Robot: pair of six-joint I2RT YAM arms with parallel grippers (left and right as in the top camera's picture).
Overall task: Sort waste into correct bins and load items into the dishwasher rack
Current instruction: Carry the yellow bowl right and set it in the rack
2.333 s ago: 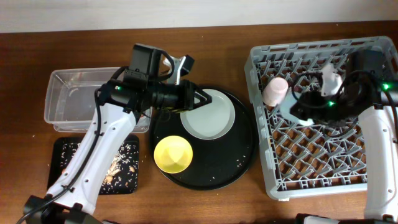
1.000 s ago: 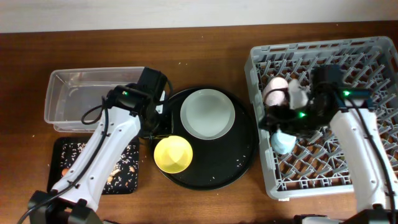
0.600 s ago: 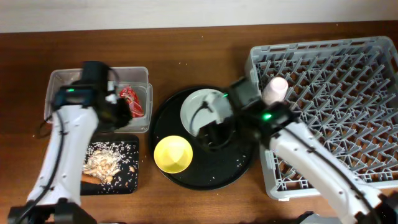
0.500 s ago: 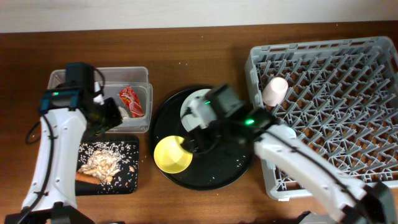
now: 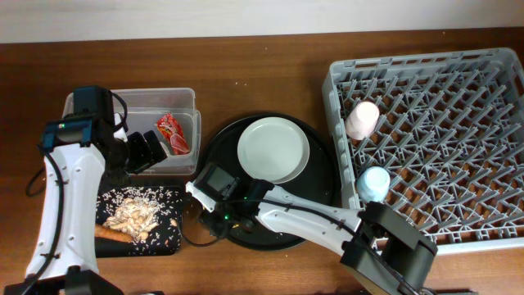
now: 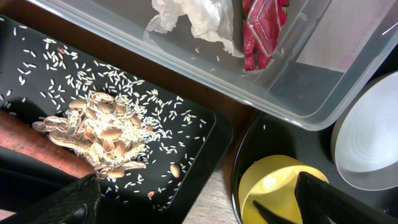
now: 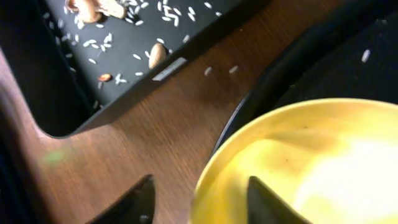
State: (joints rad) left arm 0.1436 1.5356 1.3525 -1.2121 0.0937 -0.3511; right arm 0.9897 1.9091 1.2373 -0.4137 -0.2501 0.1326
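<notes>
Swinging low across the bottom of the overhead view, the right arm now covers the yellow bowl [image 7: 311,162], which half a second back lay in plain sight, while the left gripper [image 5: 146,150] has spread its jaws wide.

That left gripper hangs at the upper left, over the near edge of the clear tub [image 5: 184,98], and holds nothing. The red wrapper [image 5: 172,133] and white tissue [image 6: 193,22] lie inside the tub. The carrot [image 6: 31,143] and the grains [image 5: 135,215] sit in the small black tray [image 6: 208,140], at the lower left.

From its wrist camera the right gripper [image 7: 200,183] straddles the bowl's rim, one finger outside over the wood and one inside. The jaws are part way in, with a gap showing on the outer side, so nothing is clamped yet.

Waste looks sorted to me. The pink cup [image 5: 361,120] and blue cup [image 5: 373,182] are in the rack [image 5: 458,123]. The bowl is the step in hand, with the plate [image 5: 273,150] waiting on the round tray [image 5: 326,192]. Next I'd expect a firm pinch on the rim, a clean lift, and a carry across to the rack at the right.
</notes>
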